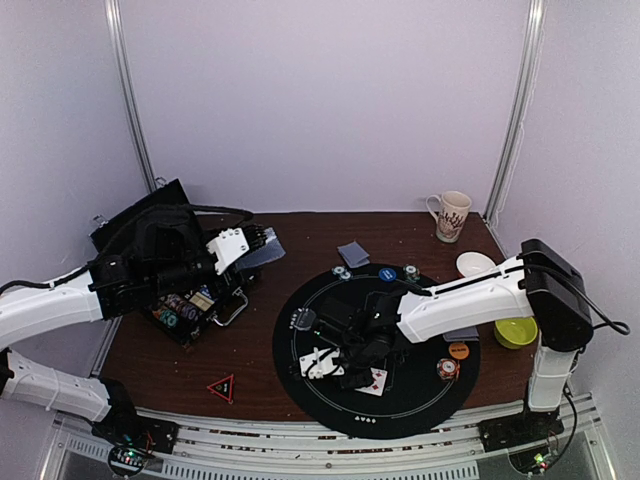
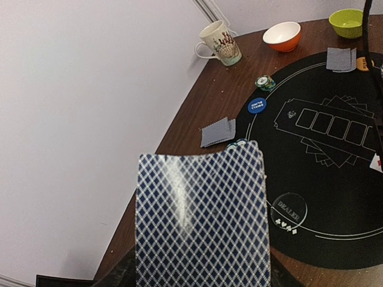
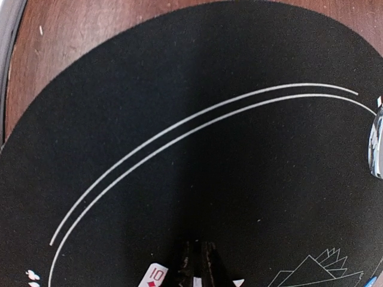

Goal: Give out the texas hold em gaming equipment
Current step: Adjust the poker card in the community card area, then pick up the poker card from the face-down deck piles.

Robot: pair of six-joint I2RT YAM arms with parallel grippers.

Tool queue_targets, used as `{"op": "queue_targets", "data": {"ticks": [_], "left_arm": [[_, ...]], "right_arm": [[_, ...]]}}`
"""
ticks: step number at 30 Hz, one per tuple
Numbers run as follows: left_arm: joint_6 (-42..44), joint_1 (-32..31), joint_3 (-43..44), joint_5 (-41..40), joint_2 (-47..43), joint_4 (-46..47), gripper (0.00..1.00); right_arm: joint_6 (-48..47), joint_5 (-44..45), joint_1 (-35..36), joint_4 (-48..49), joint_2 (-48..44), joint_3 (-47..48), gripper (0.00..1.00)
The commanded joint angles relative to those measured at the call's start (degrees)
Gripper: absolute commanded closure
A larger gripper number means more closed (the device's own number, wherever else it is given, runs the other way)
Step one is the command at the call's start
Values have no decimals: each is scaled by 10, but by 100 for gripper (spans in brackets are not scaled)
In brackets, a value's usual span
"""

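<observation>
Over at middle left of the overhead view, left gripper point(image 1: 248, 247) is clamped on a stack of blue-backed cards point(image 1: 266, 250), and right gripper point(image 1: 345, 370) sits low on the black mat point(image 1: 300, 390). Left wrist cam: the stack fills bottom center. Right wrist cam: fingers point(image 3: 190, 266) are pinched together at the bottom edge, with the ten of diamonds point(image 3: 157, 275) just left. Can't tell if anything's caught.

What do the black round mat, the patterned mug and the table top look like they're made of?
The black round mat looks like matte felt or rubbery fabric: no shine, white lines printed on it. The patterned mug seems to be glazed ceramic: cream, smooth, slightly glossy. The table top looks like dark brown wood or veneer, with faint grain streaks; which of the two I cannot tell.
</observation>
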Motion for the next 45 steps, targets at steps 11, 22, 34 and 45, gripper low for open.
{"op": "queue_targets", "data": {"ticks": [11,22,34,45], "left_arm": [[0,1,18,-6,3,19,45],[1,1,14,-10,-1,19,45],[4,2,18,-8,3,14,45],[29,1,14,34,-6,18,45]], "right_arm": [[-46,9,6,-57,-22,-6,93],[-74,-4,21,-69,-26,-12,92],[125,-82,-35,173,-154,-16,20],[576,-287,-227,408,-172,42,0]]}}
